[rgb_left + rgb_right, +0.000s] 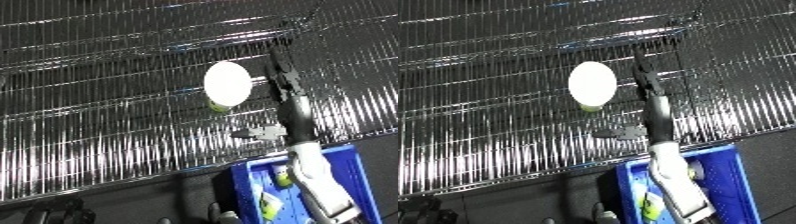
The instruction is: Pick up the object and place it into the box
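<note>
White, round-topped object with a yellow-green base (226,84) resting on the metal wire-mesh surface (98,125), just left of the right hand (278,80); whether the hand is open or closed cannot be told. The object is probably light, smooth and slippery, best held at its sides. The blue plastic bin (355,165) lies near, below.

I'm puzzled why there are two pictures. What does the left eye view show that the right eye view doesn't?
Left eye only: a second item in the bin peeks out left of the forearm. Right eye only: more dark floor right of the bin. Both: wire shelf, white-lidded object, right hand beside it.
</note>
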You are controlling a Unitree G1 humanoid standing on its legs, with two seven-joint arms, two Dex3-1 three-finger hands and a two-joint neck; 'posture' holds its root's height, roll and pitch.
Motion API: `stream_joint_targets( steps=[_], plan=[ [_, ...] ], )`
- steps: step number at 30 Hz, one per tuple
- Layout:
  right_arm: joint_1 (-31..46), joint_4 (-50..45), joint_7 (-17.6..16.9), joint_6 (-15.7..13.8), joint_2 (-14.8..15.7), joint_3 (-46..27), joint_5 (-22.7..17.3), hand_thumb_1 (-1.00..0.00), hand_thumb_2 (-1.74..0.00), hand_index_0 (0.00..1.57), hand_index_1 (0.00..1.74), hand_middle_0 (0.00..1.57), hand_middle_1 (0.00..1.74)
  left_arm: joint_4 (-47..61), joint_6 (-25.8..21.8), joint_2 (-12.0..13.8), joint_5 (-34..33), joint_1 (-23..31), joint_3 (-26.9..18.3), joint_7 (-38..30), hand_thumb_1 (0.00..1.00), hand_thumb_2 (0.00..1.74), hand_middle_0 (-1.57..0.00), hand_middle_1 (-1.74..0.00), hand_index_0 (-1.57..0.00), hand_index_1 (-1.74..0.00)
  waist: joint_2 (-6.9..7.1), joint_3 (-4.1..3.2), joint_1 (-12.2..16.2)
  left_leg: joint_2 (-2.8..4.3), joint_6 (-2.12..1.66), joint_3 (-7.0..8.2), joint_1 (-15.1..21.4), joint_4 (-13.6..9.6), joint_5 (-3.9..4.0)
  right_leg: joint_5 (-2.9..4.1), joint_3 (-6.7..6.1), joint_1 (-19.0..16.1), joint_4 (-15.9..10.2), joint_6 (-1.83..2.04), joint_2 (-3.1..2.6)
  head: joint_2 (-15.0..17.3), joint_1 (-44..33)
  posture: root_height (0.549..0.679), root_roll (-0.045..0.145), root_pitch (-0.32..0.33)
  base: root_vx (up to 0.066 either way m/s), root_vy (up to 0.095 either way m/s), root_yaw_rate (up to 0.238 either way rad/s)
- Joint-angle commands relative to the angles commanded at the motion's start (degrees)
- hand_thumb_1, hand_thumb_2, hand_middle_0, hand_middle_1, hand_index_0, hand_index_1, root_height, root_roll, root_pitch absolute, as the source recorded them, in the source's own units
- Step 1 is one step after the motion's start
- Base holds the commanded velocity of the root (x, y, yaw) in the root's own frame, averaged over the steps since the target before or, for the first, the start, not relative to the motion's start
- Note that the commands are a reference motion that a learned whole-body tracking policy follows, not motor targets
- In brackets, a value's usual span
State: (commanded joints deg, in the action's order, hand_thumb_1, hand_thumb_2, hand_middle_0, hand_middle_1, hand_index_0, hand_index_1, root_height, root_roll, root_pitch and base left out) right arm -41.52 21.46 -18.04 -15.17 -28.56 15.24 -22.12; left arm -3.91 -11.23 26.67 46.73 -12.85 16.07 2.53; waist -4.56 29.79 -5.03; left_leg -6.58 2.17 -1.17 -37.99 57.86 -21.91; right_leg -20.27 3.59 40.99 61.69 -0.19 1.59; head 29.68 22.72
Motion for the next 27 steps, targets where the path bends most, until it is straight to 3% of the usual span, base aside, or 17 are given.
stream_joint_targets(
  steps=[8, 16, 27],
  plan=[
    [-6.2, 5.4, -0.1, 1.0, -1.4, 1.0, -2.1, 0.0, 0.0, 0.0, 0.0, 0.0, 0.0, 1.3, -0.9, 0.4, 1.3, -1.5, 0.9, -0.6, 1.0, 1.74, -1.57, -1.74, -1.57, -1.74, -0.63, 0.0, -1.0, -0.22, 0.42, 0.03, -2.2, 0.8, -0.45, -0.44, 0.47, 2.3, 0.9, -0.2, -0.08, -2.4, 1.7, 0.584, 0.059, 0.058, -0.027, 0.021, 0.038],
    [-9.7, 10.0, 0.0, 3.8, -2.3, 2.7, -2.5, 0.0, 0.0, 0.0, 0.0, 0.0, 0.0, 2.0, -1.6, 0.2, 1.3, -2.1, 0.8, -1.6, 1.0, 1.74, -1.57, -1.74, -1.57, -1.74, -1.15, 0.0, -1.7, -0.4, 0.65, 0.01, -3.8, 0.8, -0.19, -0.69, 0.91, 4.0, 1.4, -0.64, -0.13, -4.0, 2.8, 0.581, 0.059, 0.08, -0.032, 0.023, 0.043],
    [-12.5, 13.5, 0.9, 4.5, -1.4, 4.5, -2.3, -0.55, -0.96, 0.86, 0.96, 0.86, 0.96, 2.7, -1.7, -0.1, 0.6, -3.2, 0.3, -2.7, 1.0, 1.74, -1.57, -1.74, -1.57, -1.74, -1.56, 0.0, -2.6, -0.95, 0.74, -0.19, -4.8, 0.7, 0.06, -0.79, 1.17, 4.9, 1.7, -0.73, -0.17, -5.3, 4.2, 0.58, 0.058, 0.094, -0.023, 0.007, 0.052]
  ],
)
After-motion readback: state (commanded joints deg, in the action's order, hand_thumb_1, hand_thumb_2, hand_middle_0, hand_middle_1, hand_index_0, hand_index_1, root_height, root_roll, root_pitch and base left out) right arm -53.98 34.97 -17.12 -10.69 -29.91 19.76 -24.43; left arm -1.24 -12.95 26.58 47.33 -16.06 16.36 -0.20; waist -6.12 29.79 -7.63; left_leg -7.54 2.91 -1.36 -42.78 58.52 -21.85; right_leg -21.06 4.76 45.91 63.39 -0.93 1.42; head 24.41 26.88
